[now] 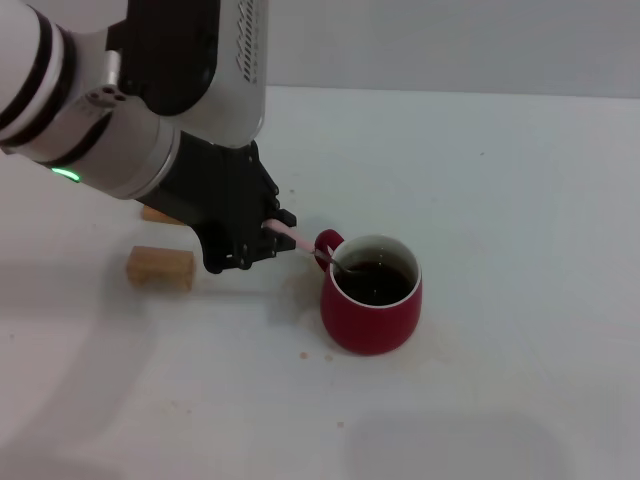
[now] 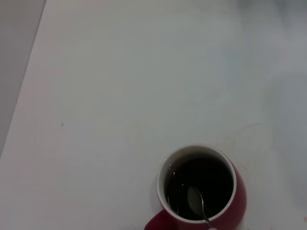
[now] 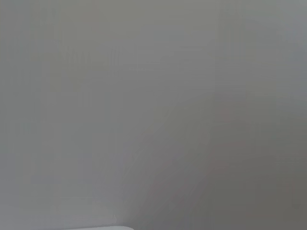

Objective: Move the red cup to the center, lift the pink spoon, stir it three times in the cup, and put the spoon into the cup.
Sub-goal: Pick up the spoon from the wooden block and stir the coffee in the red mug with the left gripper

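The red cup [image 1: 371, 303] stands near the middle of the white table, holding dark liquid, its handle toward my left gripper. My left gripper [image 1: 268, 232] is just left of the cup and is shut on the pink spoon [image 1: 288, 236] by its handle. The spoon slants down over the rim, and its metal bowl dips into the liquid. In the left wrist view the cup [image 2: 201, 190] shows from above, with the spoon's grey bowl [image 2: 194, 201] in the dark liquid. My right gripper is out of view; its wrist view shows only a blank grey surface.
Two tan wooden blocks lie left of the gripper: one [image 1: 159, 267] in full view, the other [image 1: 160, 213] mostly hidden under the left arm. The white tabletop [image 1: 500, 180] stretches to the right and front of the cup.
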Motion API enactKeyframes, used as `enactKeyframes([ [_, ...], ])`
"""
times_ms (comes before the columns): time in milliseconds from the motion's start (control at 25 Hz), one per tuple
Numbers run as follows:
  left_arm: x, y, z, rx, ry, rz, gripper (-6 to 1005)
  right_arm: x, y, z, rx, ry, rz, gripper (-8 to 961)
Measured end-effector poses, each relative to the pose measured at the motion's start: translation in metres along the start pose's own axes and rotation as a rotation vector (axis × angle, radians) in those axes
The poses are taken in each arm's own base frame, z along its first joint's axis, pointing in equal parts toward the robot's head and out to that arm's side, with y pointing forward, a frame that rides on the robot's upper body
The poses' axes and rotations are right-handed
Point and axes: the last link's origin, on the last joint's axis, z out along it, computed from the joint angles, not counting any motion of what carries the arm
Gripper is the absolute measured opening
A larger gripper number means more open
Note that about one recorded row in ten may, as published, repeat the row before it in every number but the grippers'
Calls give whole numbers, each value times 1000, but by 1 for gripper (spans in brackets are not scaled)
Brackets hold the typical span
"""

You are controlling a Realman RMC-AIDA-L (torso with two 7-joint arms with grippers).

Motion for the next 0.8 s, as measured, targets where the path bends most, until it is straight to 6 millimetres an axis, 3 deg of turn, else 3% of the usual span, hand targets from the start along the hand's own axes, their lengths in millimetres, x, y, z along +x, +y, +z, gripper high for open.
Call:
enactKeyframes([
  [800, -6, -11, 23, -13, -30, -39, 139, -2, -2, -5, -4, -14, -7, 1],
])
